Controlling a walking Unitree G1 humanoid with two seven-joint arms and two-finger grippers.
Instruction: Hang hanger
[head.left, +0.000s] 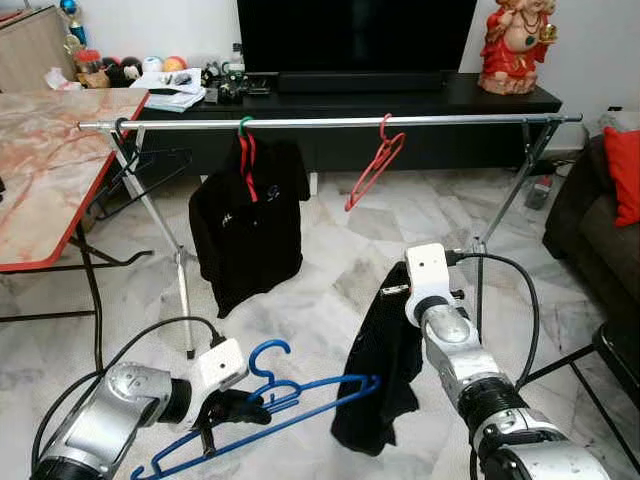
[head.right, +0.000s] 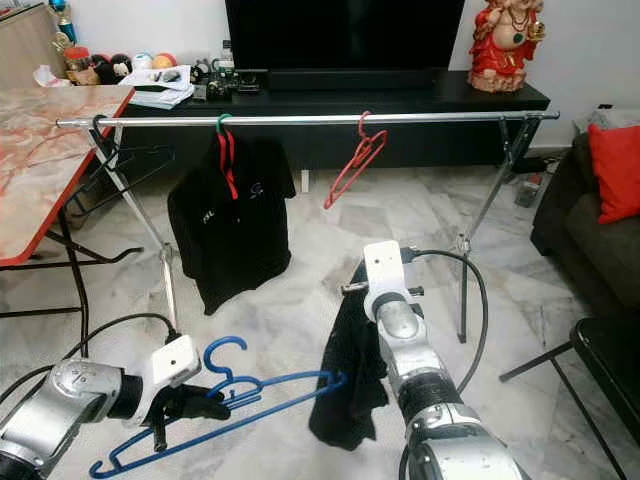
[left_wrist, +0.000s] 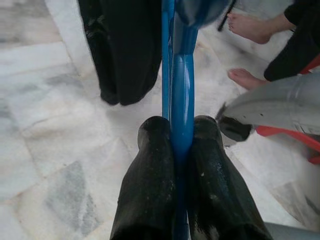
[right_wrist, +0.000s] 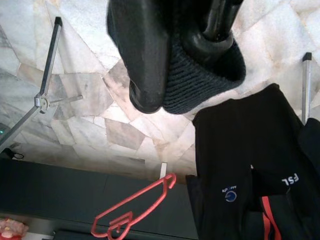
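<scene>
Down low, the left gripper (head.left: 232, 408) is clamped on a blue plastic hanger (head.left: 290, 405), fingers pinching its bar, hook up, well below the long silver metal clothes rail (head.left: 330, 123). Right gripper (head.left: 392, 292) is pinched shut on a limp black garment (head.left: 378, 365) dangling toward the marble floor. Rail already carries a black polo shirt (head.left: 248, 225) and an empty red hanger (head.left: 374, 165). Likely trouble: that garment could drag, or the blue one could twist in such a thin pinch. No containers here really.
</scene>
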